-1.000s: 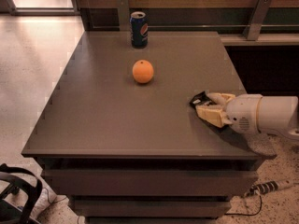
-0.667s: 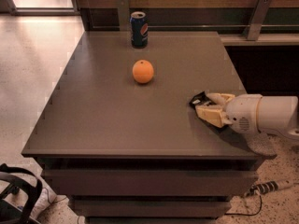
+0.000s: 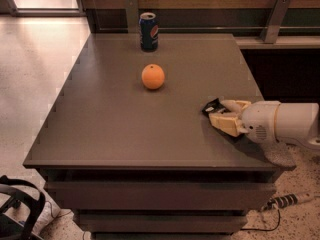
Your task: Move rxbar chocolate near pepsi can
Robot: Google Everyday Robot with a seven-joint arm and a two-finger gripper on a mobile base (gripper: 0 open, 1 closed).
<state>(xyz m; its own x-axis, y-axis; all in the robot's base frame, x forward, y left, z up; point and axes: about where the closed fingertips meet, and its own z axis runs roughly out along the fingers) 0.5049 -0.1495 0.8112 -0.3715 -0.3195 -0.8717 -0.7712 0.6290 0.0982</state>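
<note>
Grey-brown worktop point(image 3: 125, 129) fills most of my view, and the rxbar chocolate point(image 3: 211, 106) sits near its right edge, toward the front corner, with only one black end of the wrapper poking out. My claw point(image 3: 220, 112) is right on top of that bar, low against the surface and reaching in from the right side. From this angle I cannot tell whether it is clamped on the wrapper or just resting over it. The white arm point(image 3: 280, 123) behind it runs out past the right edge. The pepsi can point(image 3: 148, 31) stands upright at the back edge, a little left of the middle, well apart from the bar. An orange point(image 3: 153, 76) lies between them, nearer the can and touching neither. Below the front right corner a cable point(image 3: 285, 201) trails across the speckled floor.
</note>
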